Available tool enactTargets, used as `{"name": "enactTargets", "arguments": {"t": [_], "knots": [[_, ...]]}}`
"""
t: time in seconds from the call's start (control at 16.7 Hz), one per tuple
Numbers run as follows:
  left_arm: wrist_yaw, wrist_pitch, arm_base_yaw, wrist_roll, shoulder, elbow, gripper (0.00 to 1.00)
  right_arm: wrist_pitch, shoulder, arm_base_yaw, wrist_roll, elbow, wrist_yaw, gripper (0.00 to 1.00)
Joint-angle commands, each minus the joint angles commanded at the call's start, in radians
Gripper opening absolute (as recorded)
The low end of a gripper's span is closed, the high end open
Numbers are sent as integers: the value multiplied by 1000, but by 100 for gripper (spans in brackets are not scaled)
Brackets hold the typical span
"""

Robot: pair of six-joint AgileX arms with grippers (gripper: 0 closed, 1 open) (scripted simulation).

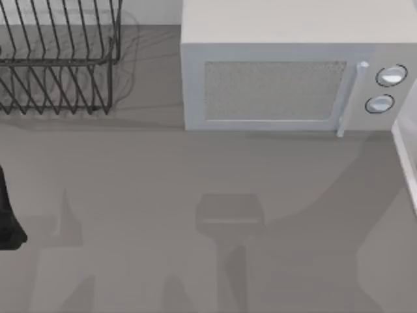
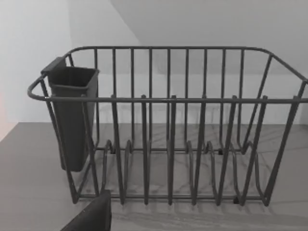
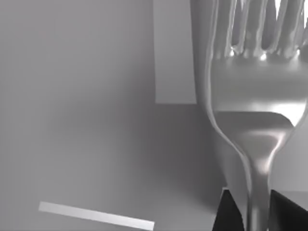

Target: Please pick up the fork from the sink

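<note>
Between the right gripper's (image 3: pixel 257 211) dark fingers (image 3: pixel 226 214) the fork (image 3: pixel 257 96) is clamped by its handle, tines pointing away.

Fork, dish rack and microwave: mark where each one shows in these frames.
fork (image 3: pixel 260 115): right wrist view, on the neck below the tines.
dish rack (image 2: pixel 168 99): left wrist view, on the front top rail.
microwave (image 1: pixel 273 91): top view, on the door window.

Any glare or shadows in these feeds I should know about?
Right wrist view: bright highlights glint on the fork near its tines, and the right claw grips its handle. Top view: soft arm-shaped shadows fall on the table before the microwave. Left wrist view: the dish rack is evenly lit, with faint shadows beneath it.
</note>
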Motion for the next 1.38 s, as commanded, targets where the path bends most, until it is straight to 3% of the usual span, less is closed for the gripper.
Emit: {"name": "enactTargets", "arguments": {"t": [0.42, 0.96, 1.38], "knots": [[0, 0, 0, 0, 0, 0, 100, -53, -59, 2, 9, 44, -11, 0], [0, 0, 0, 0, 0, 0, 100, -461, -210, 1, 6, 288, -13, 0], [0, 0, 0, 0, 0, 0, 100, -480, -236, 6, 21, 294, -8, 0]]}}
